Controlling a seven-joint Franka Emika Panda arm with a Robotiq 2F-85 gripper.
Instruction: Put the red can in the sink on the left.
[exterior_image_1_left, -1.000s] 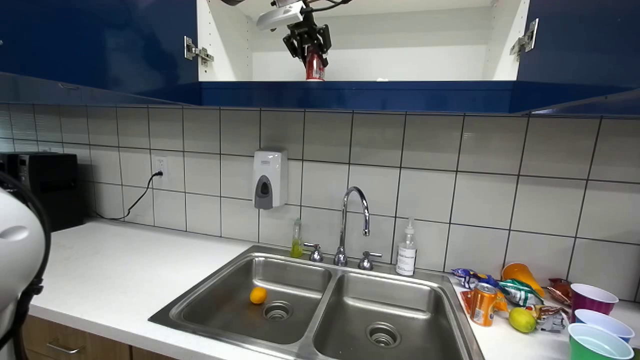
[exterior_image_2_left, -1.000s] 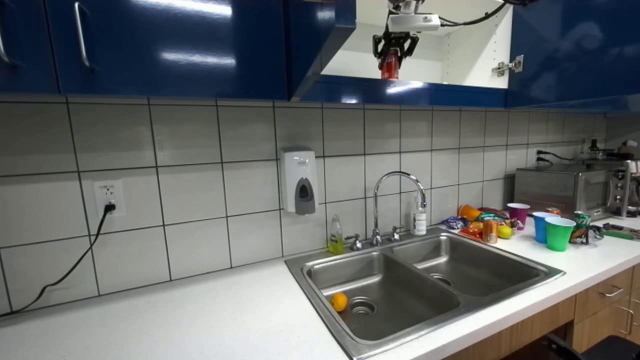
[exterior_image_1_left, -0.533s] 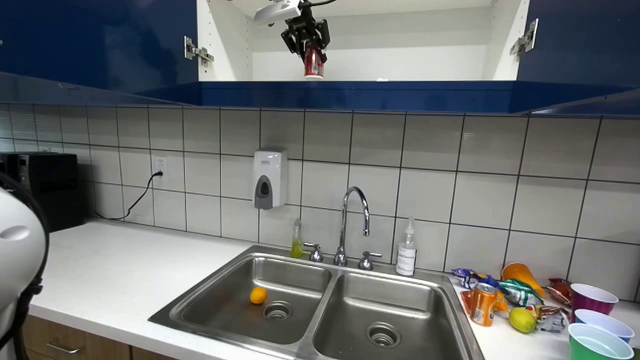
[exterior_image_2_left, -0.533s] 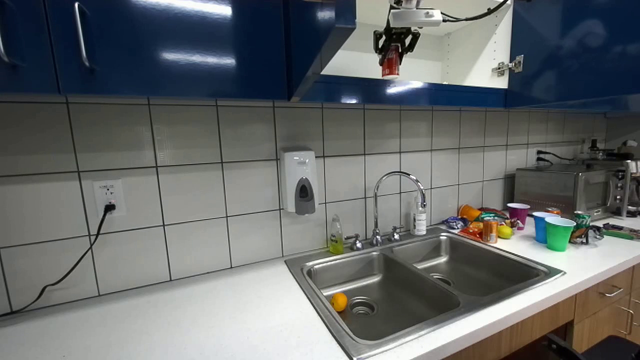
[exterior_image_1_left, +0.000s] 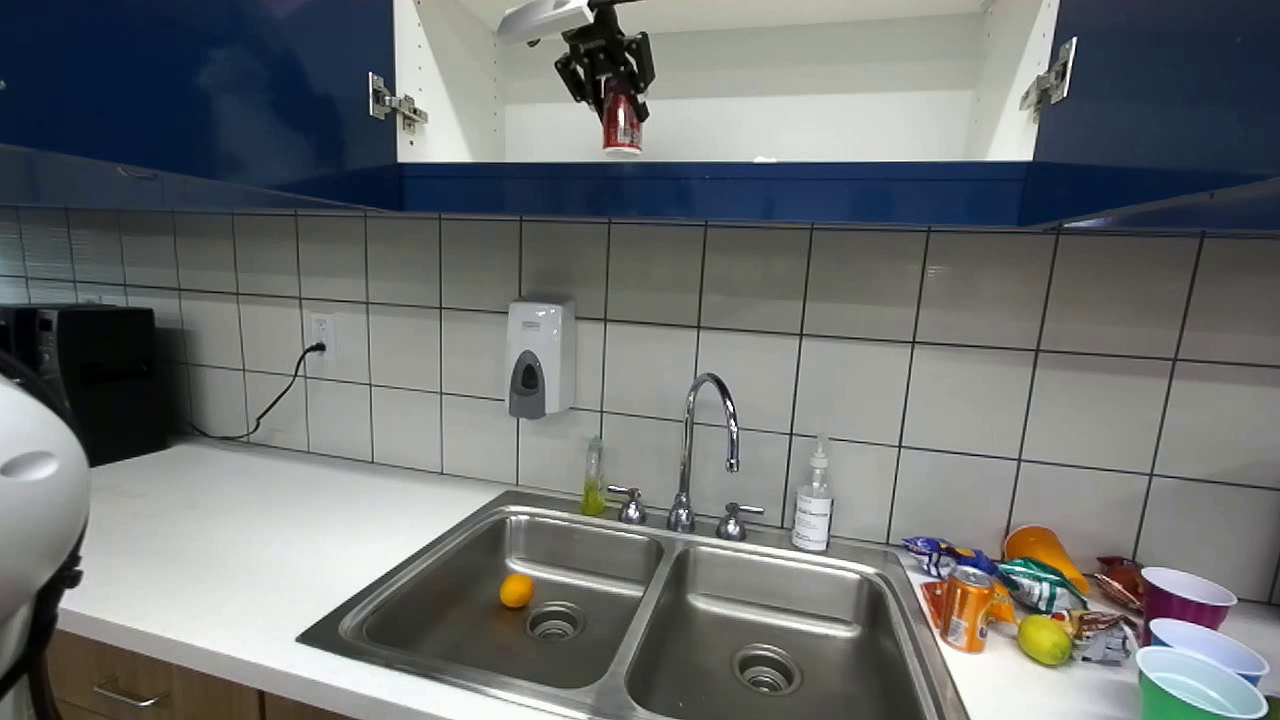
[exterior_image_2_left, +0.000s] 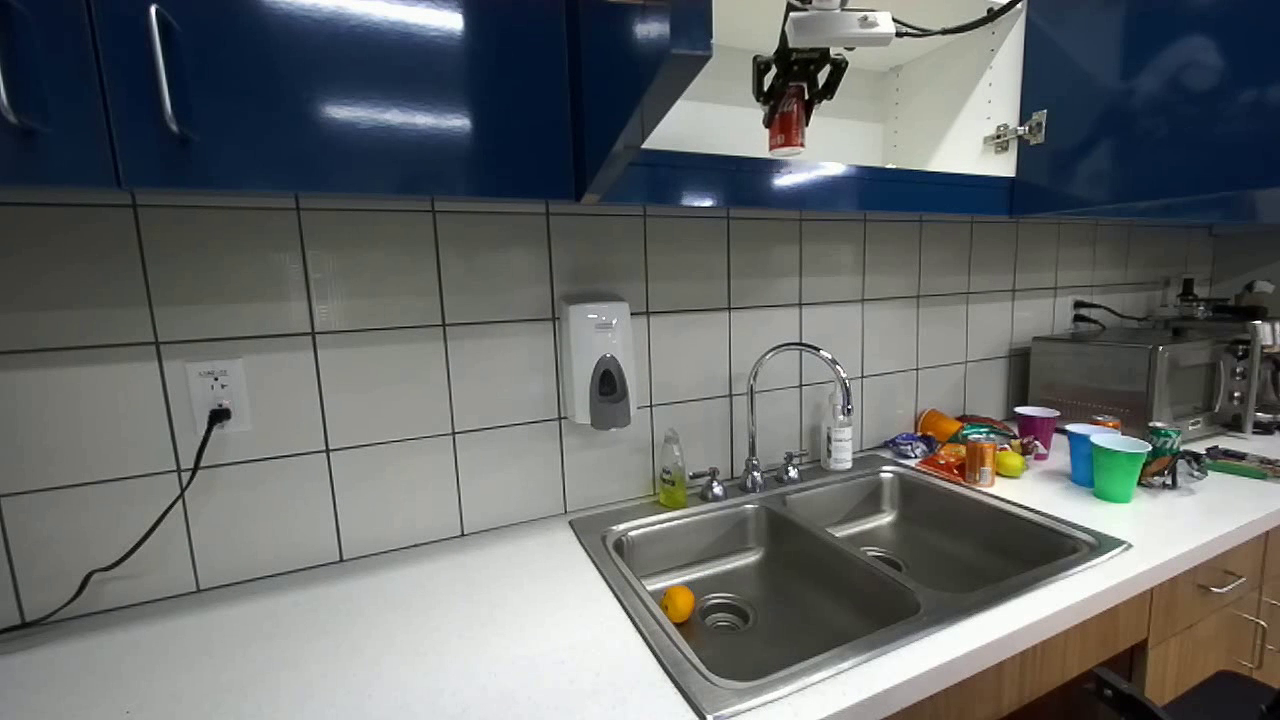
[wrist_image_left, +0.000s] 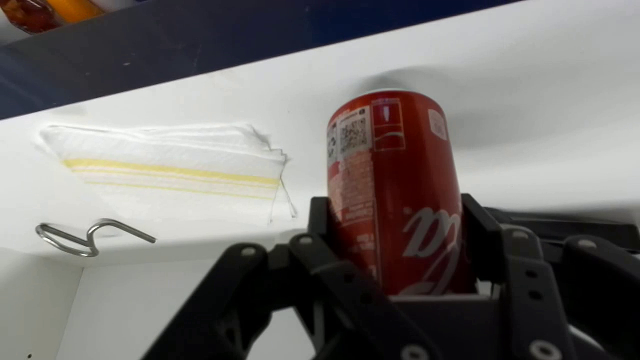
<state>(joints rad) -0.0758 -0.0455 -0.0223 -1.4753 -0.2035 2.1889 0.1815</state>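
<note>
The red can (exterior_image_1_left: 622, 132) is upright in my gripper, in the open cabinet above the sink. It also shows in an exterior view (exterior_image_2_left: 787, 134) and in the wrist view (wrist_image_left: 400, 150). My gripper (exterior_image_1_left: 622, 110) is shut on the can's upper part, one finger on each side; the can's top is hidden between the fingers. The can's bottom is a little above the shelf. The steel sink has two basins. The left basin (exterior_image_1_left: 605, 565) holds an orange fruit (exterior_image_1_left: 516, 591) beside the drain; it also shows in an exterior view (exterior_image_2_left: 800, 600).
The cabinet's blue front edge (exterior_image_1_left: 720, 188) runs below the can, with open doors at both sides. A faucet (exterior_image_1_left: 686, 450) and soap bottle (exterior_image_1_left: 813, 510) stand behind the sink. A folded cloth (wrist_image_left: 170, 160) and metal hook (wrist_image_left: 90, 240) lie on the shelf.
The can has been lifted a little off the shelf in my gripper. Gripper and can have shifted slightly left in one exterior picture and slightly right in the opposite one.
</note>
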